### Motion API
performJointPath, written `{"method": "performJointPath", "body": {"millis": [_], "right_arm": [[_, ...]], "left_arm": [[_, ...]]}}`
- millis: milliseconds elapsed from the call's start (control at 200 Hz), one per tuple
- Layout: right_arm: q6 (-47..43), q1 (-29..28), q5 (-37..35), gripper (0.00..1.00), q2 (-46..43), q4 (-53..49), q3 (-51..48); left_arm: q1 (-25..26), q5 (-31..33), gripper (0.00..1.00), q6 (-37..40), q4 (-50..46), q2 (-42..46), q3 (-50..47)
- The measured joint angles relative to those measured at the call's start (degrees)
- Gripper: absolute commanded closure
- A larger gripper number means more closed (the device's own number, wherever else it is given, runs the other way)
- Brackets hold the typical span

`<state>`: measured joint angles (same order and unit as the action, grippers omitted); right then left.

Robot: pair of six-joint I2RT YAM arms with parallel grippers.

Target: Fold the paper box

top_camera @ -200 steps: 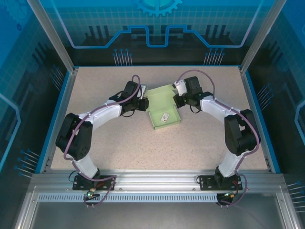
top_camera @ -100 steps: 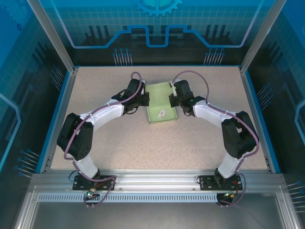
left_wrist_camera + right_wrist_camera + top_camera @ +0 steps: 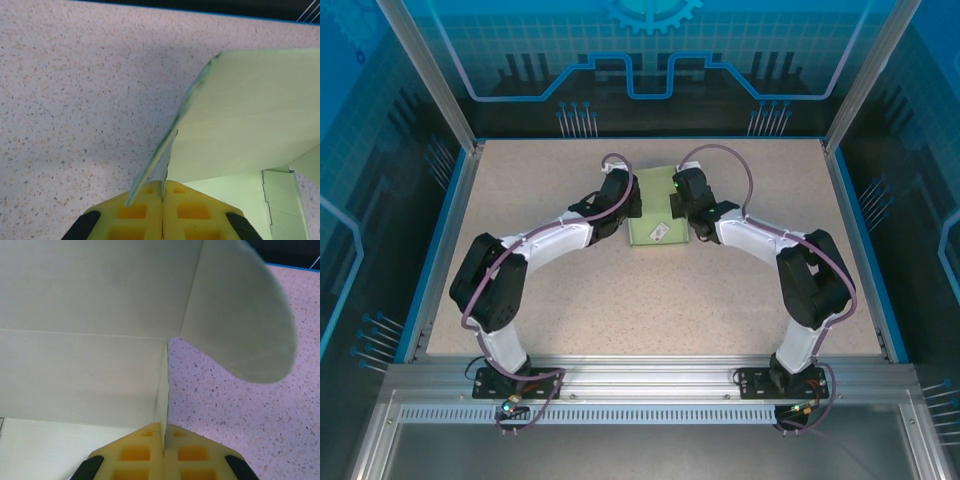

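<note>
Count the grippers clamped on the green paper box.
2. The left gripper pinches a raised panel on the paper box's left side; the right gripper pinches one on its right.

Paper box (image 3: 654,205) closed off on both flanks: left pincer (image 3: 633,205) clamped on its left wall, right pincer (image 3: 678,207) on its right. Desk (image 3: 650,295) free across the near half and outer sides.

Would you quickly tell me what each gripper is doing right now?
Left gripper: closed, pinching a thin side wall of the paper box.
Right gripper: closed, pinching a wall on the box's other side.
</note>
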<state>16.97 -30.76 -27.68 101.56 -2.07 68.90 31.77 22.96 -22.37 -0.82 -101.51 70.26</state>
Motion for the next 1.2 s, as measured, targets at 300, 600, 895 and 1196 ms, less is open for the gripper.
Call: {"method": "performJointPath", "body": {"millis": [300,600,895,1196], "right_arm": [[0.2,0.0,0.5,1.00,0.0,5.9,-3.4],[2.3,0.0,1.6,1.00,0.0,12.6,-8.4],[7.4,-0.3,1.6,0.95,-0.2,18.9,-12.7],[8.1,-1.4,1.1,0.94,-2.4,23.2,-17.5]], "left_arm": [[2.2,5.0,0.95,-0.2,7.3,0.0,-5.6],[4.4,9.0,0.95,0.2,14.6,0.0,-11.0],[7.1,12.6,0.95,1.5,21.9,0.0,-15.9],[8.3,15.4,0.92,2.1,27.9,0.0,-19.6]]}}
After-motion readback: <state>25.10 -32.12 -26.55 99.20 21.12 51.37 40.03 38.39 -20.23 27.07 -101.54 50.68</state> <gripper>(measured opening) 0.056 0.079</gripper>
